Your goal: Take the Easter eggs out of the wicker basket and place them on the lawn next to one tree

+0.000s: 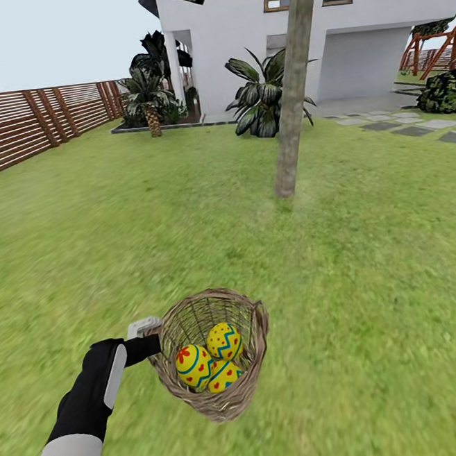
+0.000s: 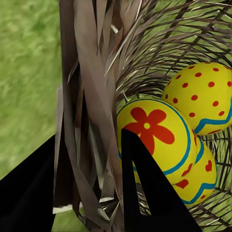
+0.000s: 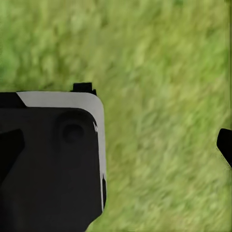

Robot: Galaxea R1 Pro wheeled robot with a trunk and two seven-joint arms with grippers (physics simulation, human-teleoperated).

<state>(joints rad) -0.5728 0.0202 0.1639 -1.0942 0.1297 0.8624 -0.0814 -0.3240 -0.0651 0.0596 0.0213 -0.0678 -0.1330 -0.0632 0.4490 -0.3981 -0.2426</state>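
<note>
I see the left gripper (image 1: 150, 347) clamped on the left rim of the small round brown wicker basket (image 1: 254, 330). In the left wrist view one black finger (image 2: 145, 193) sits inside the weave and the other outside, jaws nearly closed with the braided rim (image 2: 87, 121) between them. Basket is tilted, mouth leaning toward the far side, hanging off the gripper over the near part of the mottled green lawn (image 1: 370, 256); can't tell if its bottom touches the grass.

All three glossy yellow eggs are inside the basket, bunched together and touching: the red-flower egg (image 1: 193, 364) on the left, the red-dot egg with blue zigzag (image 1: 224, 340) behind it, the red-heart egg (image 1: 223, 377) at the near side, partly under the other two. In the left wrist view the flower egg (image 2: 154, 140) is right against the inner finger.

The smooth grey-brown leaning tree trunk (image 1: 293, 103) stands further out on the grass, right of centre, well apart from the basket. Beyond it a white house (image 1: 374, 11); brown slatted wooden fence (image 1: 29, 121) along the far left.

Right wrist view shows blurred grass (image 3: 164, 72) and a dark block with pale trim (image 3: 53, 159); I can't tell how far the right gripper is open
</note>
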